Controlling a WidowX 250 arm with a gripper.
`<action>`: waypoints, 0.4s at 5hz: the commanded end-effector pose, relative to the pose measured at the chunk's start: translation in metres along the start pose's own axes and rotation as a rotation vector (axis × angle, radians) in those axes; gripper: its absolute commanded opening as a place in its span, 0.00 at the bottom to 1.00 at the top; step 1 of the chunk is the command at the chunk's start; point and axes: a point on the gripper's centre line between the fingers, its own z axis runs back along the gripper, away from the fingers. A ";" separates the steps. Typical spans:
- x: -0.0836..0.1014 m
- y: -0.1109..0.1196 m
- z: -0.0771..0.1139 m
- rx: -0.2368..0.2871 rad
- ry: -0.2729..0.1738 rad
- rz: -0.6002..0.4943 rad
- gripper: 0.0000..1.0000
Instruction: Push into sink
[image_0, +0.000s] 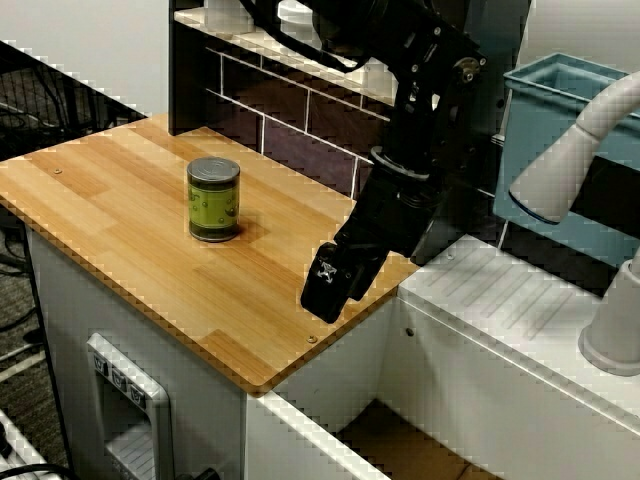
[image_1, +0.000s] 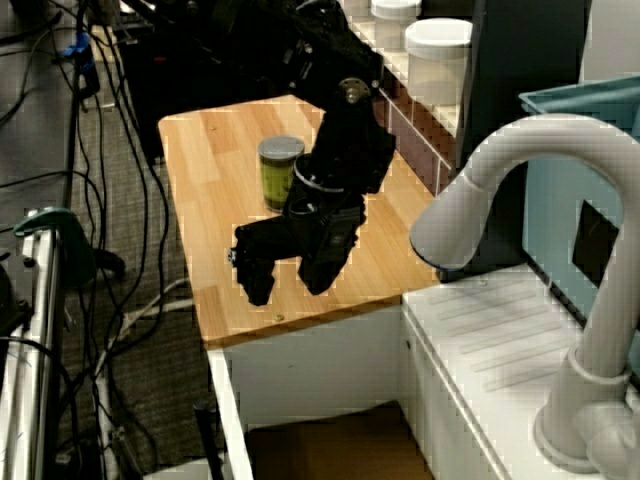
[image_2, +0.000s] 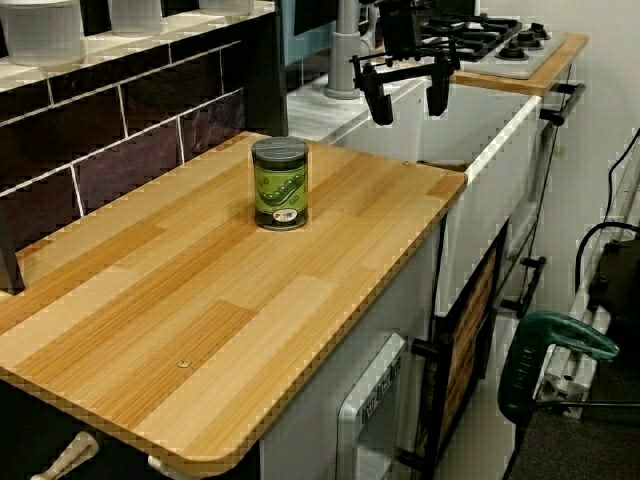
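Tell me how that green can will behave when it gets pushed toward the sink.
The green can stands upright and looks rigid, so it likely slides on the smooth wooden counter. It is taller than wide; a high push might tip it, and then it could roll.

A: Where do the cameras sit?
B: One looks from the counter's (image_0: 150, 240) front corner toward the tiled wall. One looks from high over the faucet (image_1: 560, 260), back across the counter.
A: The third?
B: Above the counter's far end, facing the sink (image_2: 490, 150). All three share the counter and can (image_2: 279, 183).
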 end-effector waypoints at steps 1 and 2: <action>0.000 0.000 0.000 0.000 0.000 0.000 1.00; -0.031 0.001 0.022 0.042 -0.045 0.010 1.00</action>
